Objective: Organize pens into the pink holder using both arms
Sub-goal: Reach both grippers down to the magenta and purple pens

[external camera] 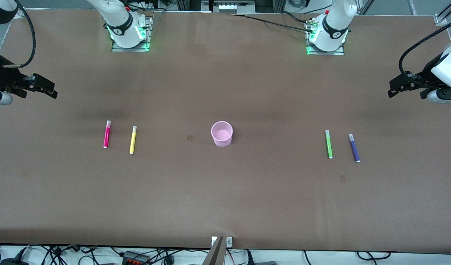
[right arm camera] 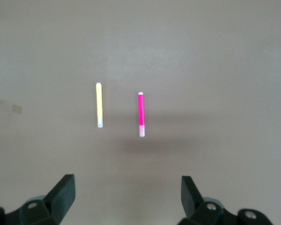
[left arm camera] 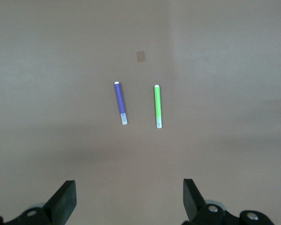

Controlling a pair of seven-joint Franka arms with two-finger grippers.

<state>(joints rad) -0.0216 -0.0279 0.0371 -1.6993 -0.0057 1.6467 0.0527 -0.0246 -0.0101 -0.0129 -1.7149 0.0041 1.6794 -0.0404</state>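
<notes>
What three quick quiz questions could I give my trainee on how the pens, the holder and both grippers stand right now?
1. True or false: the pink holder already holds a pen.
2. Which two pens lie toward the left arm's end of the table?
3. Are the left gripper and right gripper open or shut?

Key:
1. False; it stands empty and upright.
2. The green pen and purple pen; the magenta pen and yellow pen lie toward the right arm's end.
3. Both open, each raised over its own pair.

brown table | small dark patch on it | another dark patch nearer the front camera | cables along table's near edge
</notes>
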